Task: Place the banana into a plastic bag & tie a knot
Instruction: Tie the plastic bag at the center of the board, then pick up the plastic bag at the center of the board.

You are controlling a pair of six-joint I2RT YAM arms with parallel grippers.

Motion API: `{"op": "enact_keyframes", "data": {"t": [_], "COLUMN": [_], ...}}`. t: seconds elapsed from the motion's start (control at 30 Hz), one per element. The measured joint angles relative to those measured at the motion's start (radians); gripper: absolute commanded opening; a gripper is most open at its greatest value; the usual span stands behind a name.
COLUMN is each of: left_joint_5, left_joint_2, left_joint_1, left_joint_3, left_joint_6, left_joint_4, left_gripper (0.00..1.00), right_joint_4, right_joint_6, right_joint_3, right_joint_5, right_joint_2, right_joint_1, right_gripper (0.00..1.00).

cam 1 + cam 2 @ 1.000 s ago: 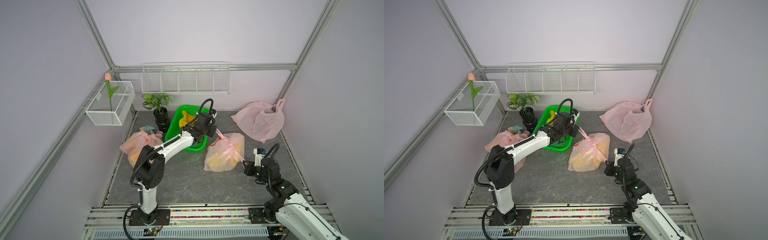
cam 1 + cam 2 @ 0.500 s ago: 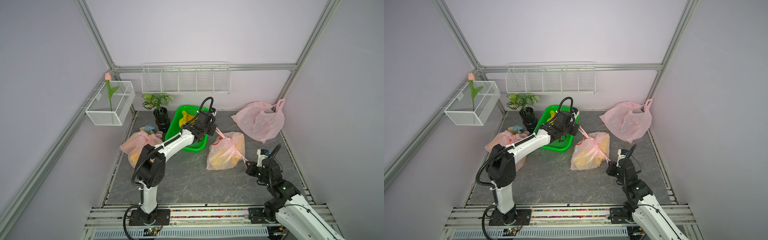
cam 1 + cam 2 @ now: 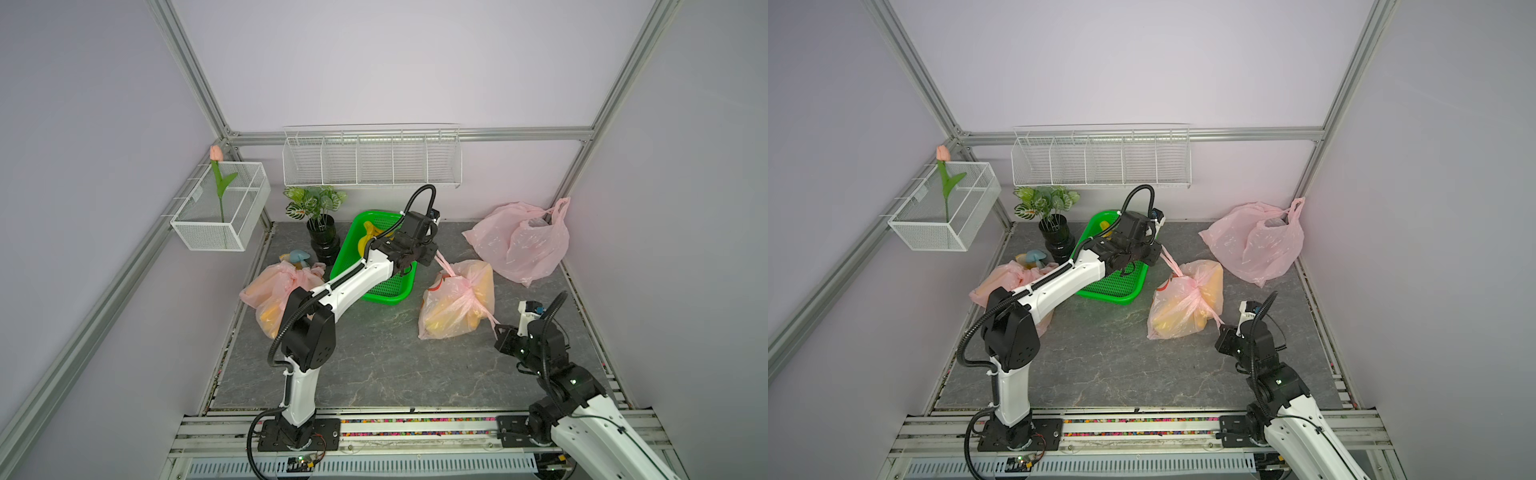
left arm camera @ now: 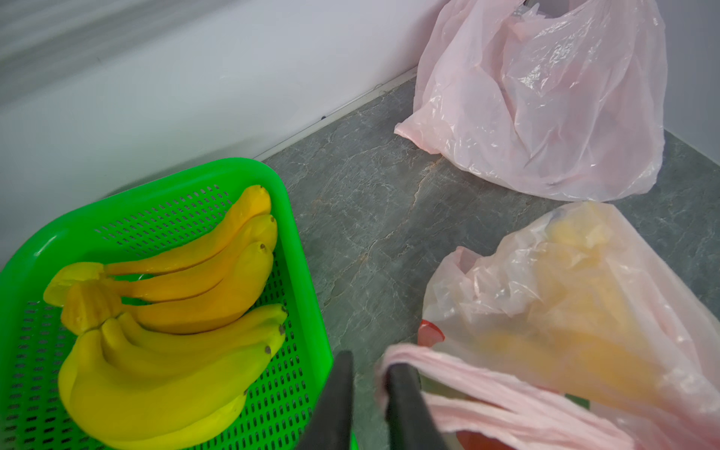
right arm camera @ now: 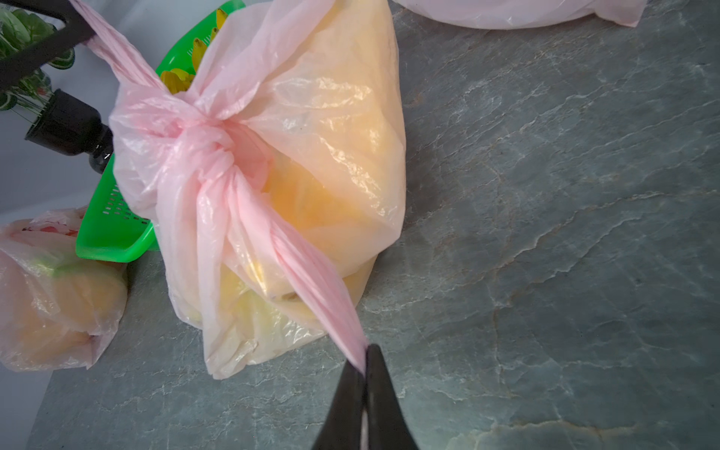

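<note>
Bag lies on the table, just beside the basket and between the two grippers. Bananas show yellow through the film.

**Closure.** A knot is gathered at the mouth. Two twisted handles lead out from it in opposite directions.

**Grippers.**
- Right gripper: jaws closed on the tip of the front handle, which runs taut to the knot.
- Left gripper: jaws narrowly parted. The rear handle loops around the inner face of one finger. It is not seen clamped between the jaws.

**Handling, as judged.**
- The film is thin, soft and probably slippery, so it will crease and stretch rather than hold a shape.
- The fruit supplies nearly all the weight. Expect the bag to slump or roll if it is dragged.
- Take hold on the twisted handles close to the knot, where the plastic is bunched and strongest.
- Avoid pinching the single-layer wall, which may tear or pull thin.
- A taut handle may slide out of smooth jaws.

**Markings.** No brand, label or writing can be read. A red patch shows on the bag near the left gripper. Whether it is print cannot be told.
</note>
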Motion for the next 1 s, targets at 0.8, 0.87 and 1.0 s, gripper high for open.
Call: {"op": "enact_keyframes", "data": {"t": [0.8, 0.87, 1.0], "left_joint_5": [-0.14, -0.146, -0.135], "left_joint_2": [0.313, 0.337, 0.34], "left_joint_1": [-0.307, -0.311, -0.309], "left_joint_3": [0.412, 0.448, 0.478], "left_joint_6": [-0.064, -0.082, -0.113], "left_joint_4": [-0.407, -0.447, -0.486], "left_gripper": [0.84, 0.79, 0.56], "right_joint_4": [0.041, 0.039, 0.034], "right_joint_6": [-0.136, -0.144, -0.164], "right_joint_3": [-0.026, -0.026, -0.027], "right_joint_5": [-0.119, -0.112, -0.083], "right_joint_2": [-0.065, -0.098, -0.154], "right_joint_1": [-0.007, -0.007, -0.008], "right_gripper": [0.62, 0.69, 0.75]}}
